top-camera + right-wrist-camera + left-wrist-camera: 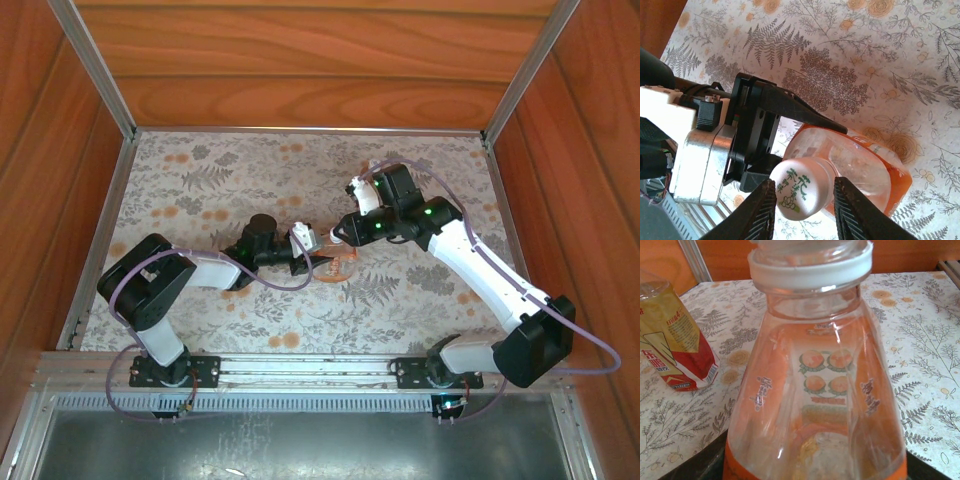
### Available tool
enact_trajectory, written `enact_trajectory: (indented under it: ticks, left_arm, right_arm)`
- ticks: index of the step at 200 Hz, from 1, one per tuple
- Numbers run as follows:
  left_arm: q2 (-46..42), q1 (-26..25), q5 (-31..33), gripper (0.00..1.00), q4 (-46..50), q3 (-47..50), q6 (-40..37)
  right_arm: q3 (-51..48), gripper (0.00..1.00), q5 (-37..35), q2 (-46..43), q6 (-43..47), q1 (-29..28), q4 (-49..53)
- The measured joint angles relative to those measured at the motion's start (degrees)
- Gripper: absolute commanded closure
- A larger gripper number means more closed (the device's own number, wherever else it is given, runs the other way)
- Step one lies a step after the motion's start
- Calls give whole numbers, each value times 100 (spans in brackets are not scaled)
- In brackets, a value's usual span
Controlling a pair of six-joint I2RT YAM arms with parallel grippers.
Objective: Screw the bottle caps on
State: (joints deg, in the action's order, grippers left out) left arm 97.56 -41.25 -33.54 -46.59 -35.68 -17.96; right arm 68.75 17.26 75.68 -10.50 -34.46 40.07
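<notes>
Left gripper point(800, 150) is clamped on the clear orange-labelled plastic bottle point(815, 390) at the centre of the floral table point(200, 190), presumably to stop it turning. Right gripper point(802, 187) brackets the round white printed cap point(797, 192) on the bottle's neck; firm contact cannot be told. The bottle's upper walls are transparent.

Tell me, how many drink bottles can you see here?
2. One orange bottle is held by the left pincer near the middle; a red-labelled bottle rests on the table beside it. More may be hidden from view.
</notes>
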Motion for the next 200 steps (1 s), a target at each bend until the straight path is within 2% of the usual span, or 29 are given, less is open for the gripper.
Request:
enact_trajectory:
  ticks: [36,71,118,132,163,200]
  left_arm:
    - [0,0,-2,46,4,0,0]
    - [0,0,-7,46,7,0,0]
    - [0,0,-72,46,11,0,-33]
    - [-4,0,-136,46,22,0,-70]
    - [-52,28,-350,47,74,0,-181]
    - [-136,28,-684,48,297,7,-358]
  right_arm:
    - [0,66,-9,2,-2,0,28]
    - [0,64,-24,2,0,0,57]
    - [70,40,-83,-37,254,0,267]
    - [85,35,-72,-138,538,0,398]
    - [444,32,-44,-391,1419,0,898]
    - [758,30,98,-647,2979,0,1467]
